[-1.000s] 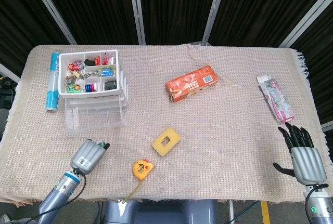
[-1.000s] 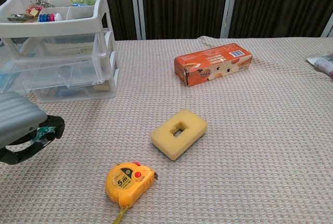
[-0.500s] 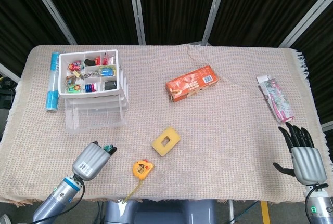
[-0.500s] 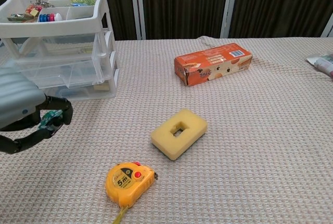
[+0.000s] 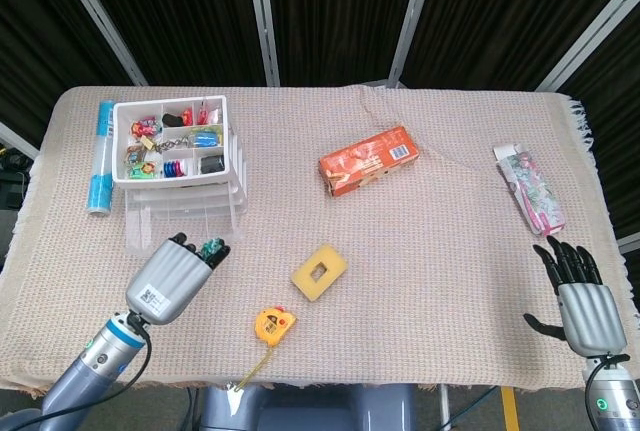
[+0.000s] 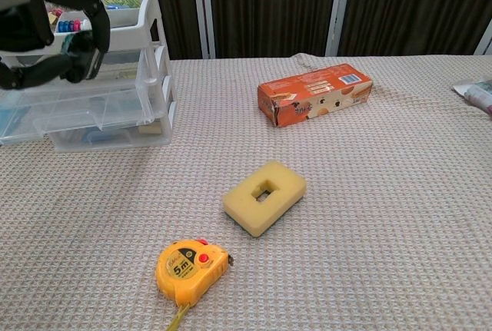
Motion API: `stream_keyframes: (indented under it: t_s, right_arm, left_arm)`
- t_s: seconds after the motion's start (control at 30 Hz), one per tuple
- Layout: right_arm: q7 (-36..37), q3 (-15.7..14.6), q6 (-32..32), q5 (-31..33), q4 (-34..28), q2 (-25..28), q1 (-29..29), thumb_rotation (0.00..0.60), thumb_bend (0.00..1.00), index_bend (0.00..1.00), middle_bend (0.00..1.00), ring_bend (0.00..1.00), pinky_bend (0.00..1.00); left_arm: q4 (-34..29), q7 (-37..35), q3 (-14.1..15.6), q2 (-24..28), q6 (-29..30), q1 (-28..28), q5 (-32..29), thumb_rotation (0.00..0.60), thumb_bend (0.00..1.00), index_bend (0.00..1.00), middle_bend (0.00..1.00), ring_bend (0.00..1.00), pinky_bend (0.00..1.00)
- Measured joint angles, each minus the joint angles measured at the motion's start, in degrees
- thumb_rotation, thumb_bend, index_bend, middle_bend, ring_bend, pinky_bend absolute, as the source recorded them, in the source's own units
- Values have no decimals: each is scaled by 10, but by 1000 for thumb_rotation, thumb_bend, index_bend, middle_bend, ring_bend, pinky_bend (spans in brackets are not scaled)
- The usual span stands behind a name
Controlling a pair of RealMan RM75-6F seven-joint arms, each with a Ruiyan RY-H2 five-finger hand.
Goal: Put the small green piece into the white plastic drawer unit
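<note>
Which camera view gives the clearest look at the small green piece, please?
The head view: the small green piece shows at the fingertips of the left robot hand, near the white drawer unit. In the chest view, that hand's dark fingers hide it.

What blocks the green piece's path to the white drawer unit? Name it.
Nothing visible does. The left hand holds the small green piece at its fingertips, raised just in front of the white plastic drawer unit. The yellow sponge and tape measure lie off to the side.
</note>
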Motion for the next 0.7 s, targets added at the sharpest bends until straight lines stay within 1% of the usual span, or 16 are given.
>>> stream_keyframes:
  t_s: [0.07,0.17,0.3,0.4,0.47,0.53,0.7]
  right_arm:
    - [1,0,0,-1,0,0,0,600,0,98,0,0,0]
    - [1,-1,-1,-1,-1,0,0,600,0,98,0,0,0]
    - [-1,-1,-1,-1,-1,0,0,600,0,97,0,0,0]
    - [-1,-1,-1,-1,-2,0,0,600,0,98,0,0,0]
    - [-2,-1,-1,-2,-1,0,0,600,0,98,0,0,0]
    - [-2,-1,-1,-1,-1,0,1,600,0,98,0,0,0]
    - [-2,-1,1,-3,-1,-1,0,600,0,98,0,0,0]
  left_arm:
    - [-4,-1,-13,21,-6,-7,-22,600,518,830,989,847,702]
    - [0,0,-26,39,-20,-15,-59,600,518,830,989,847,702]
    - [33,-1,-37,50,-42,-26,-106,600,518,827,988,847,702]
    - [73,-15,-44,49,-61,-34,-138,600,517,815,988,846,701]
    - [95,-22,-46,46,-69,-39,-148,600,517,808,988,844,700]
    - [117,-29,-48,38,-76,-45,-154,600,516,798,987,843,700]
    - [148,-35,-51,12,-78,-53,-157,600,514,775,986,843,699]
